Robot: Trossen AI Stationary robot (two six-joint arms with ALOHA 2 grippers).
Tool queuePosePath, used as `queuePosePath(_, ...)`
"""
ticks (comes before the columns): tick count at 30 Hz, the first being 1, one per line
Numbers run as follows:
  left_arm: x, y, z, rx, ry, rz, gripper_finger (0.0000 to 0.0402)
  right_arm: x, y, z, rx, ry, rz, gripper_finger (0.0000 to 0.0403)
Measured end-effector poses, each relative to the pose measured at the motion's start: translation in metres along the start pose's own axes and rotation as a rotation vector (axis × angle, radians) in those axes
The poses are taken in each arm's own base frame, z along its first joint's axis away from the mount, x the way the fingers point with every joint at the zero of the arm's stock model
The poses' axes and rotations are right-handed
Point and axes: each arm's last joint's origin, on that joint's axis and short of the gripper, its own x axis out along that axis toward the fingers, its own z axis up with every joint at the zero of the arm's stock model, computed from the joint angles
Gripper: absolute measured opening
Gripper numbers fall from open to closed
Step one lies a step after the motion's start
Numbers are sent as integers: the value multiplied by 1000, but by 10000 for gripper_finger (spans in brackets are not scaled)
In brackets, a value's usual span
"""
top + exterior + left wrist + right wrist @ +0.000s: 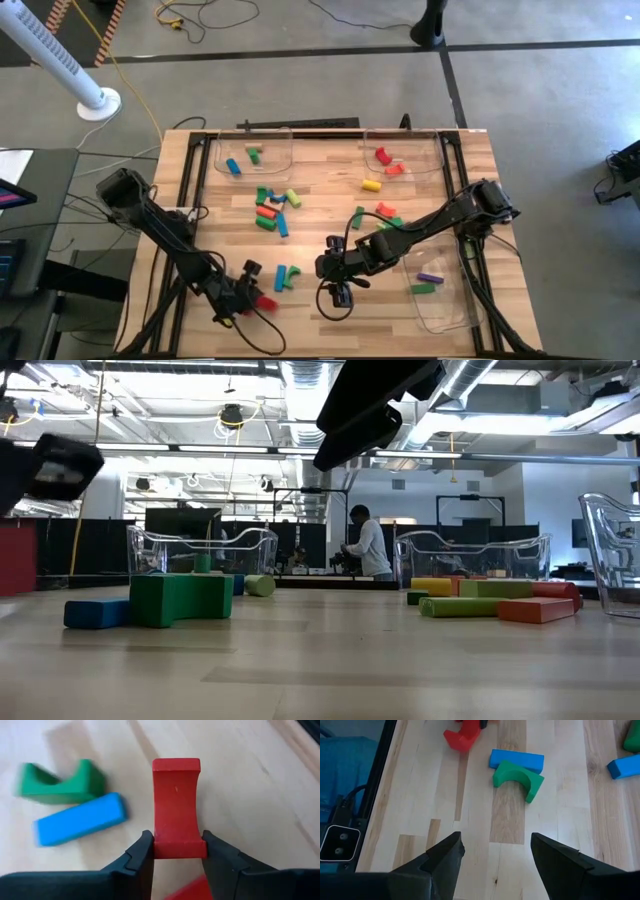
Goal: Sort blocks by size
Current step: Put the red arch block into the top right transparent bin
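Note:
A red wooden block with hollowed sides sits between the fingers of my left gripper, near the table's front left. It also shows in the right wrist view. Just beyond it a green arch block and a blue bar lie side by side on the table. My right gripper hangs open over bare wood near the table's front middle, holding nothing. More blocks lie loose mid-table. My left gripper pinches the red block's near end between its two fingers, one on each narrow side. The fingers slant down and run along the block, which points away from them. Whether the block's far end touches the table I cannot tell.
Three clear trays stand on the table: far left with a blue and a green block, far right with two red ones, near right with a purple and a green one. More loose blocks lie right of centre.

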Motion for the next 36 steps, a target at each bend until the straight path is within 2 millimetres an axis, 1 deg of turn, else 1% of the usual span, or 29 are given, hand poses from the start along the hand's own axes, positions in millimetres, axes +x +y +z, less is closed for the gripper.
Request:
queuePosePath(4, -24, 8, 8, -19, -70, 30, 128, 0, 0, 0, -10, 0, 0, 265)
queuePosePath(7, -45, 14, 15, -20, -149, 35, 128, -1, 0, 1, -61, -3, 1, 265)
queuePosePath(11, -70, 26, 21, 7, -239, 99, 128, -5, 6, 8, -181, -45, 5, 265)
queuePosePath(15, -86, 47, 26, 7, -302, 158, 128, -10, 14, 16, -334, -104, -56, 265)
queuePosePath(17, -91, 59, 26, 0, -306, 198, 128, -14, 17, 19, -417, -123, -132, 265)
queuePosePath(20, -95, 80, 26, -21, -301, 228, 128, -17, 21, 19, -554, -125, -295, 265)
queuePosePath(23, -95, 100, 27, -40, -307, 201, 128, -19, 23, 19, -679, -103, -463, 265)
queuePosePath(25, -94, 113, 27, -51, -310, 186, 128, -20, 22, 19, -734, -83, -542, 265)
queuePosePath(31, -94, 149, 23, -88, -325, 150, 128, -22, 14, 21, -805, -26, -718, 265)
queuePosePath(36, -98, 170, 22, -73, -395, 78, 128, -22, 6, 23, -838, 8, -754, 265)
